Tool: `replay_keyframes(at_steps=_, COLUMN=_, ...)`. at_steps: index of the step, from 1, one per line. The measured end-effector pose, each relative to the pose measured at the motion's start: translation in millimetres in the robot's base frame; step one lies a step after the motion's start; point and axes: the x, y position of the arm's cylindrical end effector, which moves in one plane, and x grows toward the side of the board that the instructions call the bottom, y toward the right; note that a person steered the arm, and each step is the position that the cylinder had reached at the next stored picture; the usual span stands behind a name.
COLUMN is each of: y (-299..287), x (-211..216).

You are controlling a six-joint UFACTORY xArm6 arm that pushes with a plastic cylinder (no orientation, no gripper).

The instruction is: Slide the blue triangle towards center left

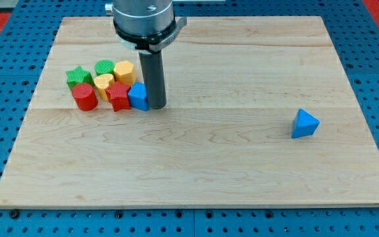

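My tip is in the upper left of the frame. It is a plain rod, so it has no jaws. It touches a blue block in a bunch of red, yellow and green blocks. The blue triangle sits alone at the right on the wooden board, well apart.

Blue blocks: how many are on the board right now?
2. The blue triangle sits alone at the view's right; a blue block ends the left cluster, right beside my tip. None looks hidden.
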Motion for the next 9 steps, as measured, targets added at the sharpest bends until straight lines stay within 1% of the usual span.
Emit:
replay_keyframes(at_steps=1, y=-9.4, x=-23.1)
replay_keyframes(at_steps=2, y=-22.4, x=-37.3)
replay_keyframes(at_steps=3, y=-14.7, x=-37.2)
replay_keyframes(at_steps=4, y=104.1, x=-15.2)
replay_keyframes(at_steps=5, y=228.5, x=-12.2)
replay_keyframes(at_steps=6, y=306.1, x=-7.1)
replay_keyframes(at_steps=7, y=290.2, x=43.4)
replay_keyframes(at_steps=8, y=256.2, x=82.6)
replay_keyframes(at_steps=9, y=194.2, x=83.8)
